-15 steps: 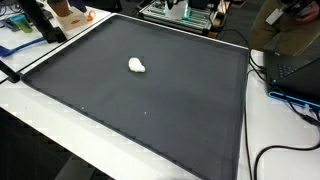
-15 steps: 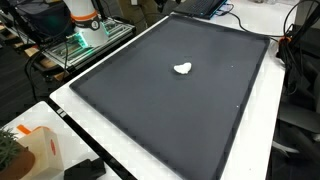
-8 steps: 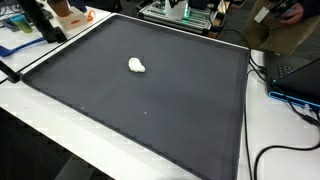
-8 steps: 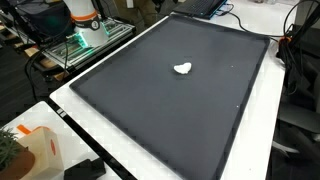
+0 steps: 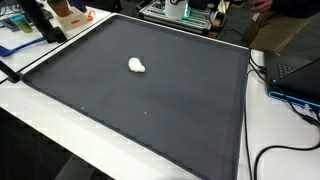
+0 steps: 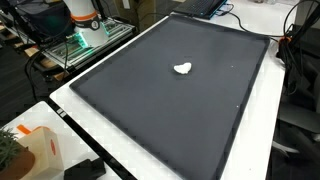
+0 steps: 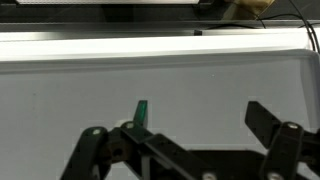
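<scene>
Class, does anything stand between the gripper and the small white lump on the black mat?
Nothing visible: the small white lump lies alone on the black mat. The open gripper shows only in the wrist view.

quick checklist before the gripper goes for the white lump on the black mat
Gripper open: ok, jaws stand wide apart in the wrist view.
Nothing gripped: ok, the jaws clamp nothing.
White lump located: ok, lying alone on the black mat in both exterior views.
Lump in the wrist view: not ok, only a bit shows, the left finger hides the rest.
Small green piece near the fingers: cannot tell what it is.
Gripper's place relative to the lump: cannot tell, no exterior view shows it.
</scene>
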Controlling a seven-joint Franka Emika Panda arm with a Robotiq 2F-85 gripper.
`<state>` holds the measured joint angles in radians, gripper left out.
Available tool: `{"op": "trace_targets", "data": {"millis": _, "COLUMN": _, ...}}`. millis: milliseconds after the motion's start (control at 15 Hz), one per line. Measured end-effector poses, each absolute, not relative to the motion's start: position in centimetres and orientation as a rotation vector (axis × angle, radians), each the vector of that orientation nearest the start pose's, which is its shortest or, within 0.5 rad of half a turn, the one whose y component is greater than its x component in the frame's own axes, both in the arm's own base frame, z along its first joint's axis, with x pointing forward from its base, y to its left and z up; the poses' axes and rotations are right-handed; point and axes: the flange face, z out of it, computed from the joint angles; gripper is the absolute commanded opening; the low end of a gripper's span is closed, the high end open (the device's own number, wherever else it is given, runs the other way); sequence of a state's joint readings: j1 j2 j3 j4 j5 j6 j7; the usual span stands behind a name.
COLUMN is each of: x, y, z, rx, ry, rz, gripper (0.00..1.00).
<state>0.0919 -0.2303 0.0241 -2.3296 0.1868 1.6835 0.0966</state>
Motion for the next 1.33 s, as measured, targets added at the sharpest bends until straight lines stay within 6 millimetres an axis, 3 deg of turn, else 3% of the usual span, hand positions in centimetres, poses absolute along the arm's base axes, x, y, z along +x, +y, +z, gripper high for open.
{"op": "trace_targets", "data": {"millis": 467, "x": 41.5, "y": 7.0, "z": 40.5, "rx": -2.925, "ry": 0.069, "rz": 0.626, "gripper": 1.00}}
{"op": "trace_targets", "data": {"millis": 800, "x": 41.3, "y": 8.5, "z": 42.0, "rx": -2.864, "ry": 0.077, "rz": 0.571, "gripper": 1.00}}
{"op": "trace_targets", "data": {"millis": 1333, "x": 41.1, "y": 9.0, "z": 43.3, "rx": -2.823, "ry": 0.090, "rz": 0.528, "gripper": 0.99}}
